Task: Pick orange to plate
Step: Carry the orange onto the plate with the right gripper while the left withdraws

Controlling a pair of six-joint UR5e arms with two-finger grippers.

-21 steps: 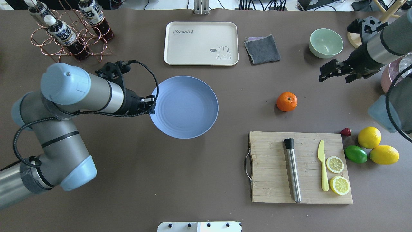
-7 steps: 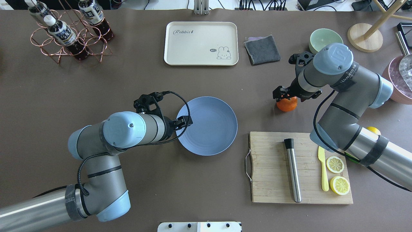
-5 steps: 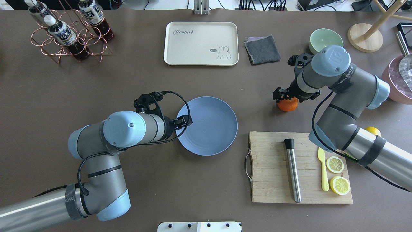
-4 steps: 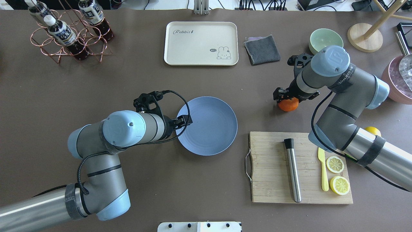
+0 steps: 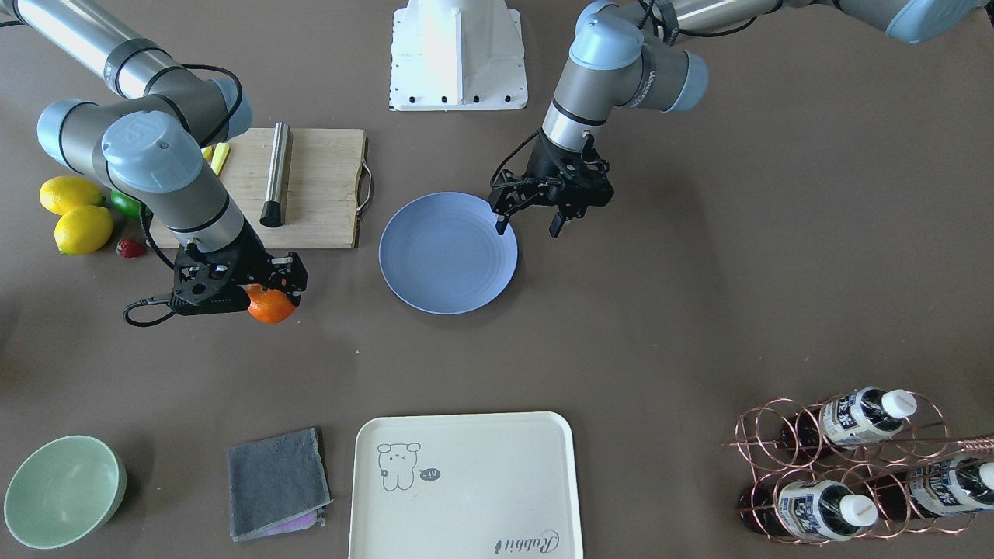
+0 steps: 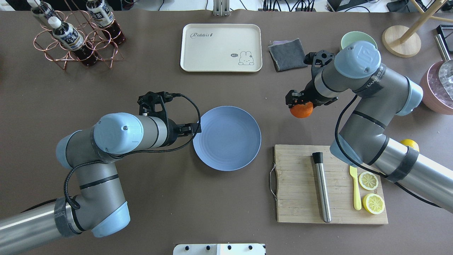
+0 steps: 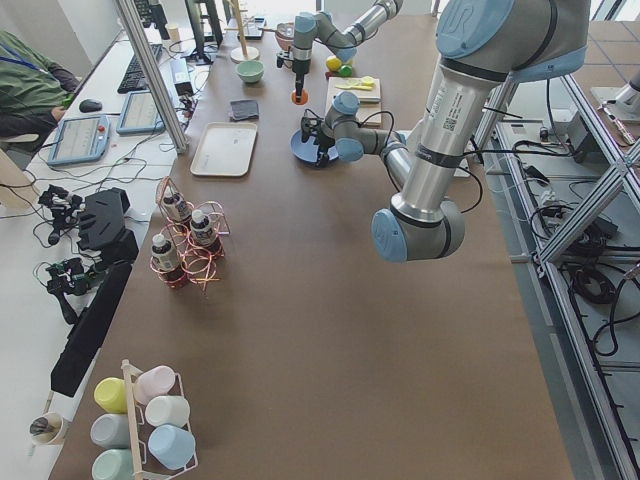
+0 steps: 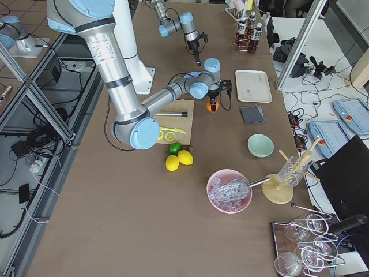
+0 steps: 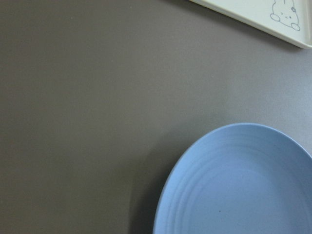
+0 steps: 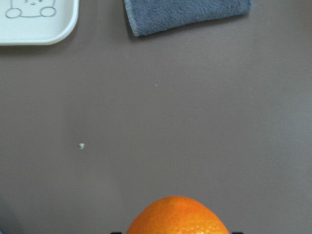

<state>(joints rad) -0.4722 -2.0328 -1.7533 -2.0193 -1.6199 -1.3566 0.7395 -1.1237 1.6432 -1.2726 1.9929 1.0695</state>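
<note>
One orange (image 6: pixel 302 111) and it's pinched in the right end effector (image 6: pixel 300 105), gripped from both sides. In the right wrist view the fruit fills the bottom middle, with bare tabletop (image 10: pixel 195 122) ahead of it, then a grey cloth (image 10: pixel 187 14) and a tray (image 10: pixel 39 24) corner further out. The orange is clear of the tabletop, not resting on it.

The plate (image 6: pixel 230 148) sits well apart from that end effector, off to its left, with nothing on it. The board (image 6: pixel 297 184) is near the right end effector too, on the robot's side of it.

The left end effector (image 5: pixel 529 225) is spread wide with nothing in it. It hangs right at the plate's rim: one fingertip (image 5: pixel 501 227) is over the rim, and the other is outside the plate, over tabletop. The left wrist view has the plate's edge low and to the right, and a bit of tray up in the top corner.
</note>
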